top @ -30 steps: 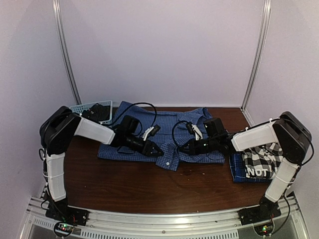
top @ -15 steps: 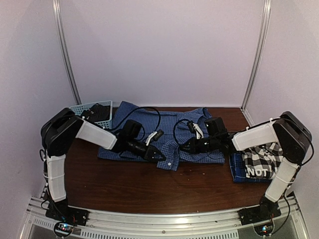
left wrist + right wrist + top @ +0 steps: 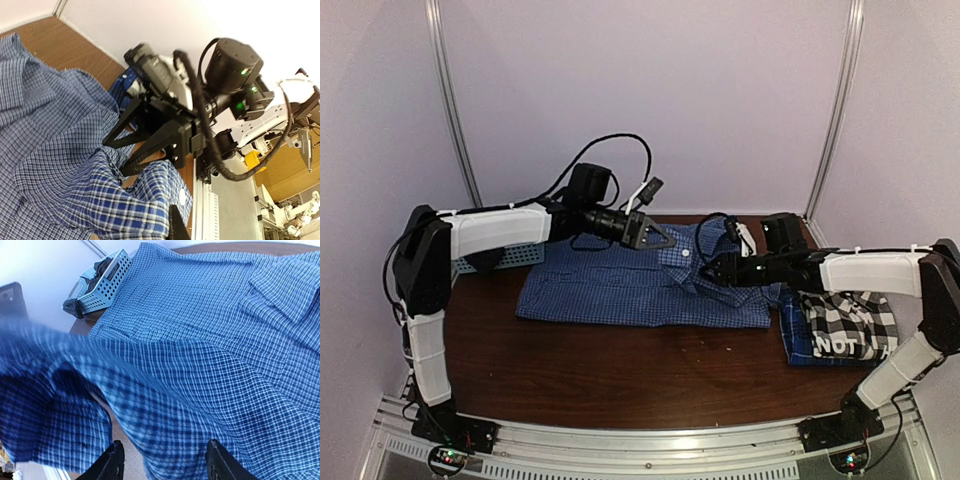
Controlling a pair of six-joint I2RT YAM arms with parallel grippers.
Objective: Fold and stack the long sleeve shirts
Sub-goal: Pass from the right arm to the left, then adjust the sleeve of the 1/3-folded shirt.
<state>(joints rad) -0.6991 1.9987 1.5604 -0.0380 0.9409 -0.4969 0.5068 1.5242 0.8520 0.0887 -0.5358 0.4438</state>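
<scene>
- Nearest you, on the right of the desk [image 3: 620, 370], the black-and-white plaid shirt [image 3: 850, 320] lies folded with its white lettering facing up. It rests on the darker blue plaid shirt [image 3: 790, 342], whose edge shows along its left and near sides.
- Just beside that stack, the blue fine-check shirt [image 3: 610, 290] lies across the middle of the desk. Its left part is flat and its right part is rumpled.
- Your right fingers [image 3: 114, 465] stand spread apart, low over the rumpled right part of that shirt. In the wrist view, checked cloth fills the space beyond both tips.
- Farther back, your left fingers [image 3: 660, 240] are pressed together, pinching an edge of the blue fine-check shirt. They hold it up off the desk above the shirt's far side.
- At the desk's far left corner, the light blue basket [image 3: 107, 282] sits just beside the shirt's left edge, with dark items inside it. From above, the left arm crosses in front of it.
</scene>
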